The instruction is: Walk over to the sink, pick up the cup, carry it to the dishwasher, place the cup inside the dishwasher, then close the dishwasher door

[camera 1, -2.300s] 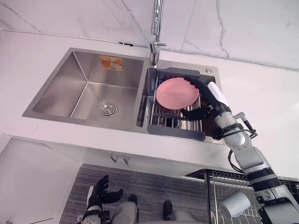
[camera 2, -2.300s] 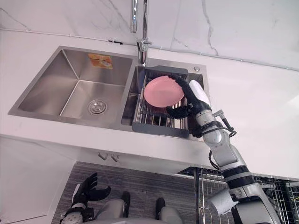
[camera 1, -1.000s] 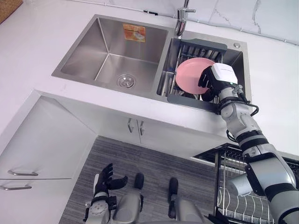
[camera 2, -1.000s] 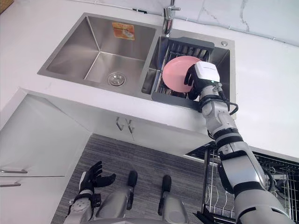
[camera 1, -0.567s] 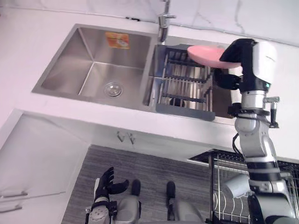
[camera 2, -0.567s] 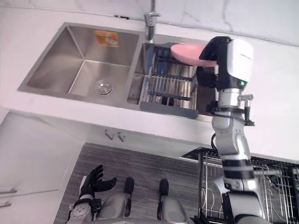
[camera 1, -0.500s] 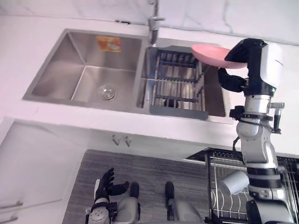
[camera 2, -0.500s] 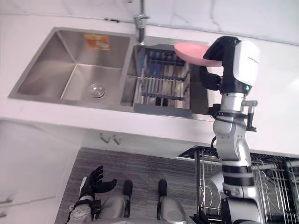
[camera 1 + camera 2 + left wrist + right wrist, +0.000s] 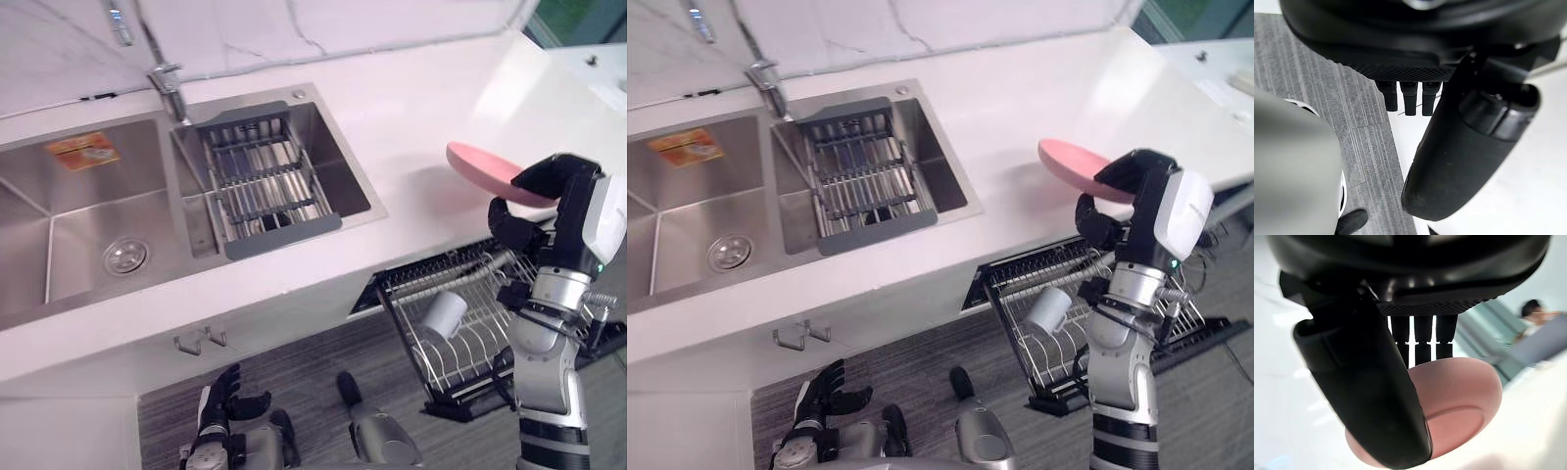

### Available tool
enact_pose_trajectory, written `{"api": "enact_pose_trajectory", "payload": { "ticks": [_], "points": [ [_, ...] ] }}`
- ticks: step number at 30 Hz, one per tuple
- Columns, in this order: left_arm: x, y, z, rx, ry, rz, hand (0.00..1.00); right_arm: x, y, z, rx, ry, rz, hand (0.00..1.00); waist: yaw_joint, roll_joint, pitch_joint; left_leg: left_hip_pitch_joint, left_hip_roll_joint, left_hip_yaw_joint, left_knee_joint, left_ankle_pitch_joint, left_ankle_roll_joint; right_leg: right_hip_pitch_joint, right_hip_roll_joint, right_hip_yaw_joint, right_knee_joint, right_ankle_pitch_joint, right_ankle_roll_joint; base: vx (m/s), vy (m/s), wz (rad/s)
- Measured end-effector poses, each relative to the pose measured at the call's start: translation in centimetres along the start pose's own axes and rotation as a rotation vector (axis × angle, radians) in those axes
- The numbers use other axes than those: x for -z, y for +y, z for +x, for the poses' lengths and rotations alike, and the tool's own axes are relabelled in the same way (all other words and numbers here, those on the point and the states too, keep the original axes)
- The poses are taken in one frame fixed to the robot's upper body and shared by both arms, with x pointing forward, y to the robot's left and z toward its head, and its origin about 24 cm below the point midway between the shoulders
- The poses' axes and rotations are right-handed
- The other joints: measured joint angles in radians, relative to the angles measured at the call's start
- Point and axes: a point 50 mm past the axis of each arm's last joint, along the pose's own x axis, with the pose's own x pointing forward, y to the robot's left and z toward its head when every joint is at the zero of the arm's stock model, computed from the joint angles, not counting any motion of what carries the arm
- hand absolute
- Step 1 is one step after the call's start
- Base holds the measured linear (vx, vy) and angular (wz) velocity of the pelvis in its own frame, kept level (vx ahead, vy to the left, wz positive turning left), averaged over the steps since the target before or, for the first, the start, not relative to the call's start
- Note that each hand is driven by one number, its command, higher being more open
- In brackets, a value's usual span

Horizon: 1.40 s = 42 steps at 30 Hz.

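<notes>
Right hand (image 9: 1132,176) raised near desk (image 9: 1019,98) edge, thumb and fingers clamped on pink plate (image 9: 1068,162) rim. White cup (image 9: 1048,311) lies in dishwasher rack (image 9: 1014,328) just below. Left hand (image 9: 818,397) hangs low, fingers loosely spread.

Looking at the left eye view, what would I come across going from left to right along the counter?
First the sink drain → faucet → grey sink rack → pink plate → right hand, which grips the plate.
</notes>
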Motion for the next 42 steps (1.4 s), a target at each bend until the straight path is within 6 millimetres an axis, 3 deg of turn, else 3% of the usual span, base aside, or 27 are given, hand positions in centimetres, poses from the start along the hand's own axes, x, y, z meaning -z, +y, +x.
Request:
{"api": "enact_pose_trajectory", "payload": {
  "ticks": [2, 3, 5, 8, 12, 15, 20, 25, 26, 31, 36, 38, 42],
  "points": [
    [-0.1, -0.2, 0.0, 0.002, -0.002, -0.005, 0.90, 0.8, 0.4, -0.7, -0.024, 0.044, -0.012, 0.30, 0.002, 0.003, 0.007, -0.010, 0.010, 0.033, 0.021, -0.015, 0.004, -0.050, -0.040, -0.135, 0.074, -0.009, -0.014, -0.09, 0.051, -0.52],
    [0.0, -0.2, 0.1, 0.002, 0.001, -0.003, 0.90, 1.3, 0.4, -1.4, -0.037, 0.073, -0.023, 0.30, 0.007, 0.004, 0.010, -0.013, 0.013, 0.046, 0.034, -0.034, -0.009, -0.077, -0.067, -0.195, 0.125, -0.021, -0.025, -0.04, 0.026, -0.34],
    [-0.2, -0.5, 0.2, 0.007, -0.003, -0.006, 0.90, 2.3, 0.2, -2.6, -0.048, 0.125, -0.049, 0.30, 0.007, 0.014, 0.029, -0.014, 0.026, 0.046, 0.053, -0.048, -0.012, -0.085, -0.065, -0.218, 0.161, -0.036, -0.018, 0.01, -0.054, -0.10],
    [-0.5, -1.0, 0.3, 0.016, -0.011, -0.015, 0.90, 4.0, -0.3, -4.7, -0.060, 0.237, -0.095, 0.30, 0.009, 0.038, 0.031, -0.045, 0.055, 0.044, 0.050, -0.037, -0.042, -0.116, -0.045, -0.246, 0.137, -0.038, -0.040, 0.07, -0.117, -0.06],
    [-1.2, -1.5, 0.6, 0.027, -0.035, -0.026, 0.90, 5.5, -0.4, -6.3, -0.034, 0.361, -0.120, 0.30, 0.016, 0.048, 0.042, -0.067, 0.088, 0.048, 0.049, -0.024, -0.067, -0.137, -0.019, -0.267, 0.123, -0.029, -0.056, 0.13, -0.117, -0.10],
    [-2.3, -3.1, 0.8, 0.050, -0.067, -0.044, 0.90, 6.7, 0.0, -6.9, -0.036, 0.431, -0.122, 0.30, 0.025, 0.067, 0.061, -0.077, 0.094, 0.051, 0.049, -0.021, -0.066, -0.156, -0.014, -0.272, 0.144, -0.026, -0.056, 0.10, -0.032, -0.06],
    [-4.4, -5.7, 1.2, 0.118, -0.124, -0.059, 0.90, 7.5, 2.3, -5.5, -0.032, 0.508, 0.001, 0.30, 0.046, 0.078, 0.114, -0.101, 0.086, 0.069, 0.047, -0.021, -0.065, -0.204, -0.016, -0.258, 0.169, -0.029, -0.051, 0.05, -0.006, -0.09],
    [-6.4, -6.6, 1.6, 0.136, -0.174, -0.078, 0.90, 8.4, 4.5, -2.0, -0.050, 0.554, 0.089, 0.30, 0.071, 0.095, 0.170, -0.148, 0.080, 0.068, 0.050, -0.018, -0.059, -0.250, -0.022, -0.256, 0.176, -0.028, -0.050, -0.01, -0.027, 0.01],
    [-6.7, -6.7, 1.7, 0.134, -0.183, -0.084, 0.90, 8.8, 5.0, -1.2, -0.060, 0.571, 0.100, 0.90, 0.074, 0.100, 0.177, -0.163, 0.079, 0.064, 0.051, -0.015, -0.057, -0.264, -0.025, -0.259, 0.177, -0.026, -0.049, 0.01, -0.029, 0.10],
    [-7.8, -6.9, 2.1, 0.131, -0.201, -0.111, 0.90, 9.0, 6.3, 1.6, -0.099, 0.617, 0.181, 0.90, 0.078, 0.112, 0.198, -0.195, 0.071, 0.046, 0.050, -0.008, -0.053, -0.287, -0.036, -0.274, 0.180, -0.026, -0.048, 0.03, -0.022, 0.11],
    [-9.2, -7.4, 2.4, 0.142, -0.245, -0.118, 0.90, 7.4, 6.8, 3.3, -0.110, 0.559, 0.227, 0.90, 0.086, 0.112, 0.202, -0.208, 0.058, 0.029, 0.043, -0.001, -0.047, -0.293, -0.051, -0.286, 0.180, -0.027, -0.048, 0.00, -0.010, 0.11],
    [-9.5, -7.4, 2.4, 0.138, -0.253, -0.119, 0.90, 6.2, 6.3, 3.6, -0.089, 0.500, 0.253, 0.90, 0.091, 0.111, 0.203, -0.208, 0.056, 0.029, 0.040, 0.000, -0.046, -0.292, -0.052, -0.285, 0.178, -0.026, -0.047, 0.00, 0.000, 0.00],
    [-9.5, -7.2, 2.4, 0.125, -0.251, -0.119, 0.90, 3.0, 3.2, 3.4, 0.018, 0.333, 0.321, 0.90, 0.094, 0.103, 0.208, -0.195, 0.056, 0.027, 0.039, 0.000, -0.046, -0.277, -0.052, -0.287, 0.175, -0.026, -0.046, 0.00, 0.000, 0.00]
  ]
}}
